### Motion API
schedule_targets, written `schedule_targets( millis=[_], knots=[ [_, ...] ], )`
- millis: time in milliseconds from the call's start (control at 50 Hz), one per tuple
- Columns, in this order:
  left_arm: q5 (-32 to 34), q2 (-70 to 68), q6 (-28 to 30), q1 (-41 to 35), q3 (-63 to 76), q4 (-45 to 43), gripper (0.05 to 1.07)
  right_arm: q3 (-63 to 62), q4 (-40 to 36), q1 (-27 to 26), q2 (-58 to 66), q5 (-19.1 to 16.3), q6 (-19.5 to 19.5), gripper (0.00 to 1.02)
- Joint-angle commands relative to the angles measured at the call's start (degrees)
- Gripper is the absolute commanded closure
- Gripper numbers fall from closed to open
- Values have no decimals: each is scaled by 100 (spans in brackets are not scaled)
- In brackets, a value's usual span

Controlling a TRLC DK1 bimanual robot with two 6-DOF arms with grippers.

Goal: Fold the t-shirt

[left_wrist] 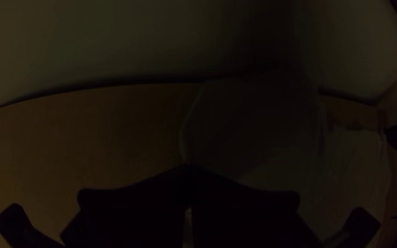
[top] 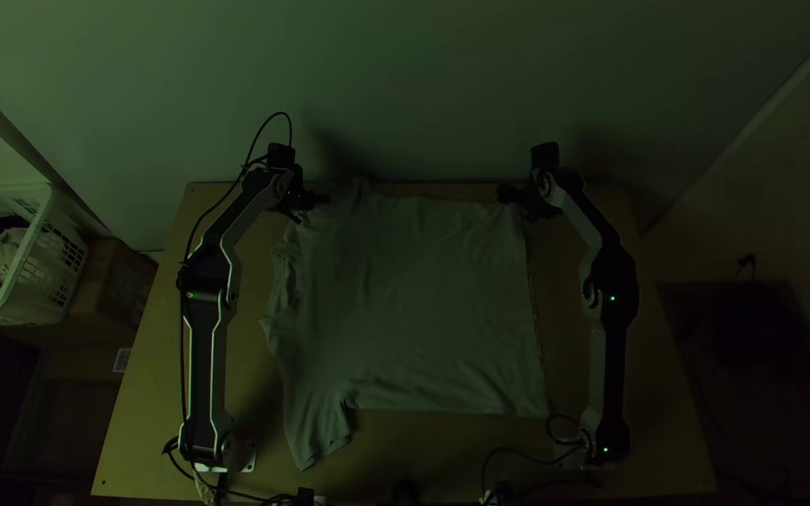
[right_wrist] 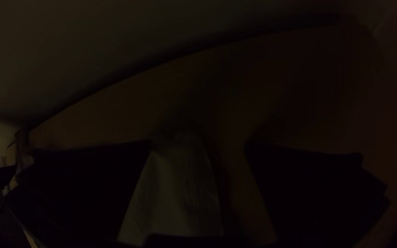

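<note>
The grey t-shirt point(top: 424, 300) lies spread on the table, its collar side to the left, one sleeve at the lower left and the hem along the right. At its upper left is my left gripper point(top: 316, 200). In the left wrist view this gripper point(left_wrist: 188, 167) is shut on the edge of the t-shirt point(left_wrist: 263, 133). My right gripper point(top: 516, 197) stands at the upper right hem corner. Seen from its wrist, the right gripper point(right_wrist: 198, 143) is open, with the corner of the t-shirt point(right_wrist: 175, 193) between its fingers, nearer to one of them.
The wooden table point(top: 611, 375) shows around the cloth, and a pale wall point(top: 424, 84) rises behind its far edge. Off the table's left side stands a white basket point(top: 44, 272) with cloth in it, beside a cardboard box point(top: 114, 281). Cables lie along the near edge.
</note>
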State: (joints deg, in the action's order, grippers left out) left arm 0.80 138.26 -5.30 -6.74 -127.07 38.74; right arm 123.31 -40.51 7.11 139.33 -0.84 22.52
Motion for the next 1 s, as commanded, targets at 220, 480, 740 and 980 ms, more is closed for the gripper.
schedule_targets(
  millis=[220,480,740,980],
  knots=[
    [17,-185,47,77,191,266,105,387,-176,106,376,-83,138,99],
    [17,-282,29,182,235,257,105,449,-379,159,270,-48,77,99],
    [17,-695,55,261,244,-16,105,563,-326,88,-2,111,-38,99],
    [61,-1081,11,279,578,37,105,378,-440,62,-345,269,-143,99]
  ],
)
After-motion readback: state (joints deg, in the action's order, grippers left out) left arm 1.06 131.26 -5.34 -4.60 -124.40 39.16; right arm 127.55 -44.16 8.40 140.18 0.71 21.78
